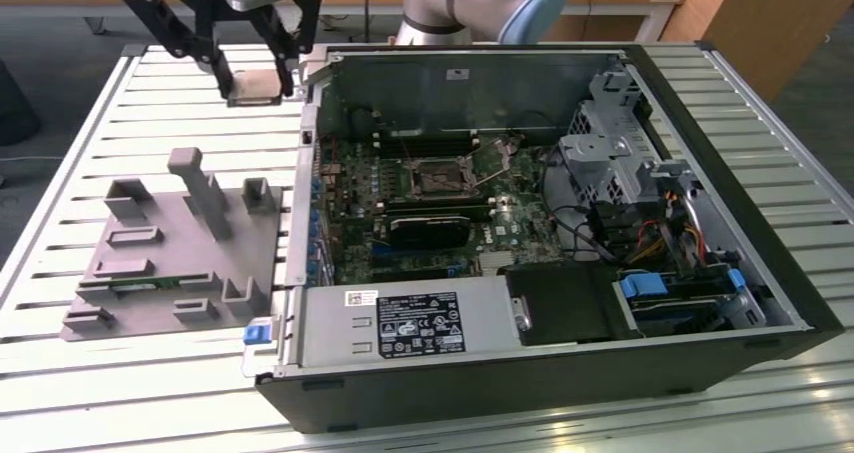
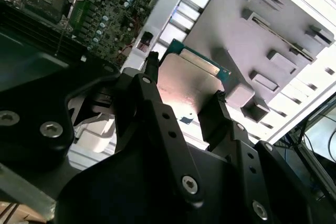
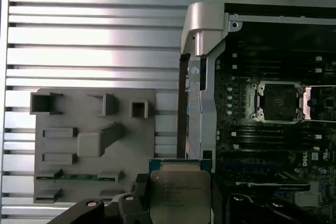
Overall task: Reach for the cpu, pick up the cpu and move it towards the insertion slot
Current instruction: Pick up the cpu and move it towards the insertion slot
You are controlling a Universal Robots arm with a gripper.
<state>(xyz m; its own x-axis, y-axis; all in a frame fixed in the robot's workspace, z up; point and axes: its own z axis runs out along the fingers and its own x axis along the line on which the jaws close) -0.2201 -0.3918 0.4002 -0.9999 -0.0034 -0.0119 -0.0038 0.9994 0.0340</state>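
Slatted metal table (image 1: 160, 73), one open computer case (image 1: 534, 393).
Raised gripper (image 1: 256, 78) clamps one cpu (image 1: 258, 95) beside it; one insertion slot (image 1: 439, 176) inside.

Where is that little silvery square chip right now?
The small silvery square cpu chip is held between the black end effector's fingers, up in the air at the exterior view's upper left, beside the open computer case's corner and beyond the grey plastic fixture.

Silvery cpu (image 3: 180, 194) held aloft, apart from the open insertion slot (image 3: 279, 101).
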